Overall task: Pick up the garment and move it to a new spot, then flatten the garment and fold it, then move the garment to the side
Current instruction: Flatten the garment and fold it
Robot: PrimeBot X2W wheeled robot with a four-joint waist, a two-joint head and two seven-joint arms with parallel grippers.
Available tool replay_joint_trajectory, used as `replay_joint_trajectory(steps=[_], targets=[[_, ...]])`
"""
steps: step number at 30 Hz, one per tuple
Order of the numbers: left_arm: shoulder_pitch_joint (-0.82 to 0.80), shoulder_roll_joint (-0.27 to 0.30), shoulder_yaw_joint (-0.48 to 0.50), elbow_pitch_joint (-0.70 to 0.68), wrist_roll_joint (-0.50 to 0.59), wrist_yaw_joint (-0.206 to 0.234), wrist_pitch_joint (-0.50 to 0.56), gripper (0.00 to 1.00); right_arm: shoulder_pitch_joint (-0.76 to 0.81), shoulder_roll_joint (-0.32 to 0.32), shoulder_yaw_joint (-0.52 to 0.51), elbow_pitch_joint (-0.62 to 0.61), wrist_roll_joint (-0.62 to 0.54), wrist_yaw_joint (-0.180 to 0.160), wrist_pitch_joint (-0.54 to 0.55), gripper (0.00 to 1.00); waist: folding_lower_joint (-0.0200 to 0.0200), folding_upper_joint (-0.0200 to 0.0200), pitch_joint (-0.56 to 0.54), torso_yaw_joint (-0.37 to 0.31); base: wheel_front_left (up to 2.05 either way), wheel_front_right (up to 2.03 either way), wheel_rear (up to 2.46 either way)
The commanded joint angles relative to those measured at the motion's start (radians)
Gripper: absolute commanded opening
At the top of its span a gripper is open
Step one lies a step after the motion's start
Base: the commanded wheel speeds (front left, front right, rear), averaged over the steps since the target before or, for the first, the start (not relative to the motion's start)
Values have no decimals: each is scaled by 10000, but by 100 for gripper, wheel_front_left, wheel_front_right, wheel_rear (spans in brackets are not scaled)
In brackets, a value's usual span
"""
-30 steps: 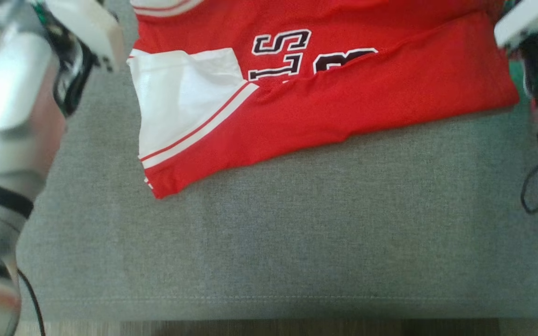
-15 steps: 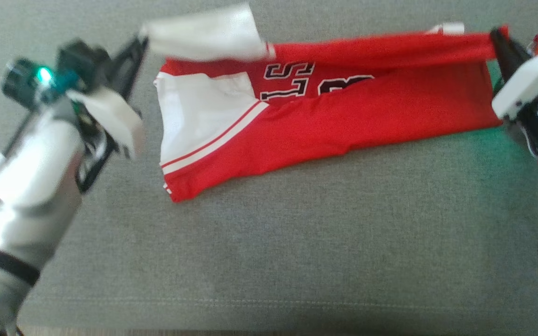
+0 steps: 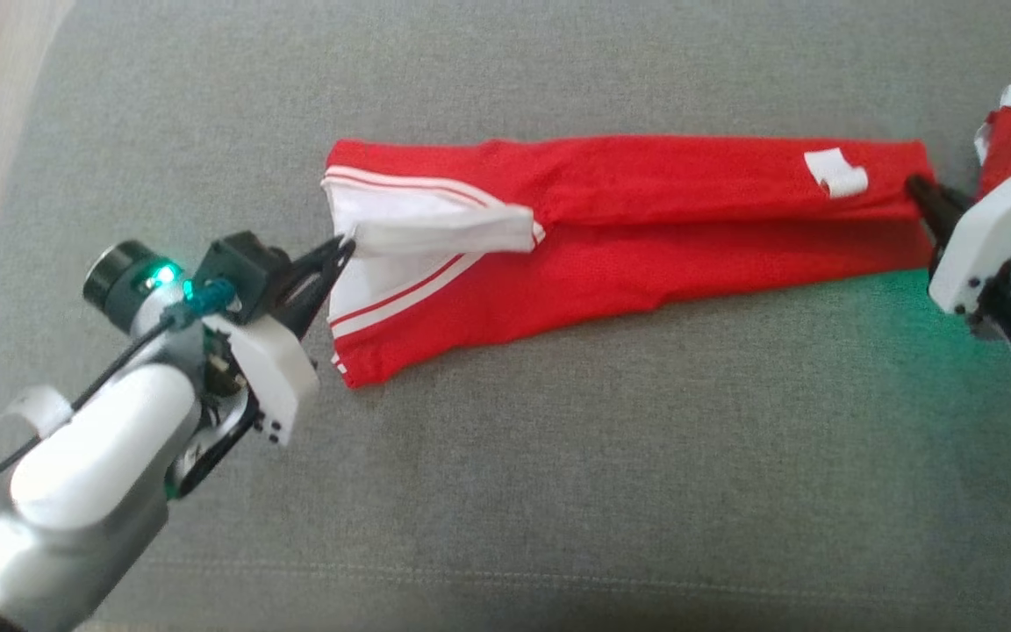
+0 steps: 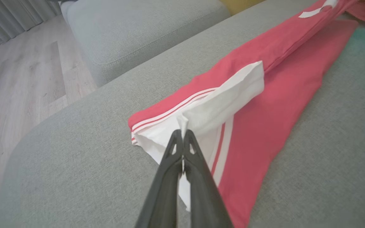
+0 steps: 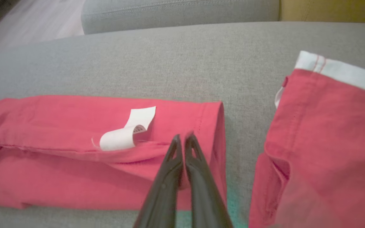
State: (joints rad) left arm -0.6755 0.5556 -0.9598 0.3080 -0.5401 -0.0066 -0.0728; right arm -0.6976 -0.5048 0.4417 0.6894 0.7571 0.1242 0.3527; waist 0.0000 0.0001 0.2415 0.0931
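Left gripper (image 3: 343,250) was pinched shut on the white corner of the garment (image 3: 646,228), right gripper (image 3: 914,184) clamped on its red hem at the far end. I had it folded into a long band on the grey cushion (image 3: 558,456); more folding and the move aside looked left. Wood floor (image 4: 21,79) lay beyond, and the red piece (image 5: 322,126) alongside was a separate folded garment

We wear glossy white and silver on our left forearm (image 3: 75,465), a black cable (image 3: 115,364), a dark cylinder (image 3: 128,276) lit green, a white screw-dotted bracket (image 3: 264,373); our left gripper (image 3: 346,247) has slim black fingers with triangular cut-outs
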Motion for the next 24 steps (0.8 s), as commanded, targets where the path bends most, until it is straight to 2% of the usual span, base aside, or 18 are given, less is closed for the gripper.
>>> replay_joint_trajectory(steps=[1,10,11,12,14,18,24], targets=[[-299,465,422,-265,-93,71,18,0,57,-277,59,-333,53,65,1,0,0,-1,-20,-19,0,0,0],[353,867,214,-1130,-339,319,667,0,246,-520,588,-412,-110,65,536,0,0,-1,-58,-224,0,0,0],[407,846,194,-1110,-354,353,671,0,239,-531,638,-367,-223,65,539,33,0,-1,-69,-256,0,0,0],[452,811,188,-1074,-368,400,652,13,238,-523,665,-312,-299,65,540,100,0,-1,-86,-289,0,0,0],[527,728,196,-958,-395,509,579,100,236,-474,676,-214,-360,65,556,100,0,-1,-138,-351,0,0,0],[555,541,447,-661,-406,942,133,100,86,-434,520,-287,-560,65,106,100,0,-1,-261,-444,0,0,0],[553,-26,1503,-309,-866,1975,-1132,100,17,108,-335,-753,-410,65,-1252,100,0,-1,-547,-469,0,0,0]])
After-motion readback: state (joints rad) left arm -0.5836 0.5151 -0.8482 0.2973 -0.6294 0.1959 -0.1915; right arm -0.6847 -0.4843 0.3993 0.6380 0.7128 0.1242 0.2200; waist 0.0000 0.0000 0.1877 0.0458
